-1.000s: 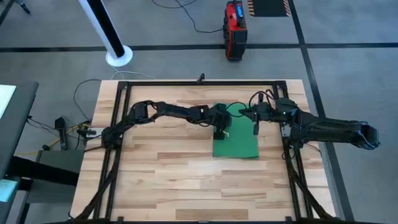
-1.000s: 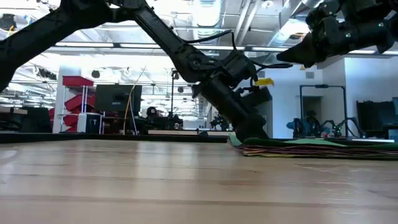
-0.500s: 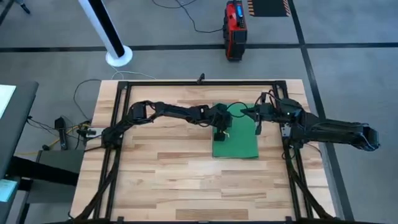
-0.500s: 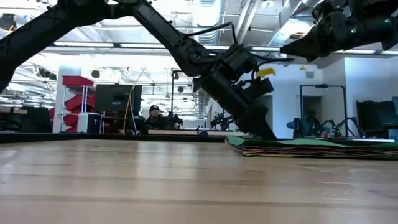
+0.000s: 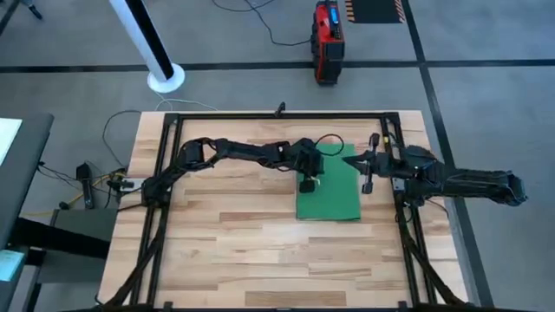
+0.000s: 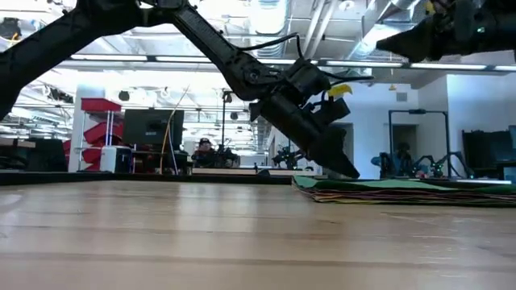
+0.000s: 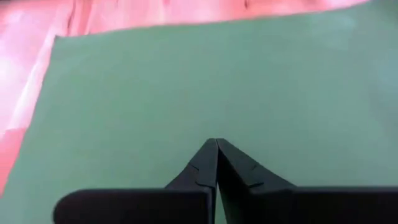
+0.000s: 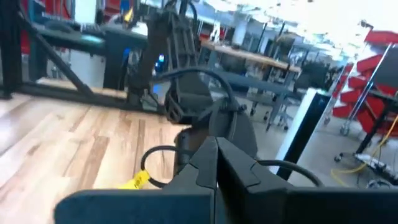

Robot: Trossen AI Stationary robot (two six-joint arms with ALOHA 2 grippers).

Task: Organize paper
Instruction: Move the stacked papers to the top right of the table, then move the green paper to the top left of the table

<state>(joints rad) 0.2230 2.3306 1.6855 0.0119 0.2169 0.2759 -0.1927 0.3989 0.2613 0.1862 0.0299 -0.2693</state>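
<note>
On the pale plank table [image 5: 225, 225], a flat rectangular paper [image 5: 329, 195] stack, green on top. Left hand [image 5: 307, 183] angled down at its left edge, fingers pressed together; right hand [image 5: 367, 185] raised, likewise pressed together.

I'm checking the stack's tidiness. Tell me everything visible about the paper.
The paper is a low, flat stack on the wooden table's right-centre, a plain green sheet on top. The low view shows darker sheet edges beneath, nearly flush. The left gripper, fingers shut, hovers just above its left edge; the right gripper hangs over its right edge.
</note>
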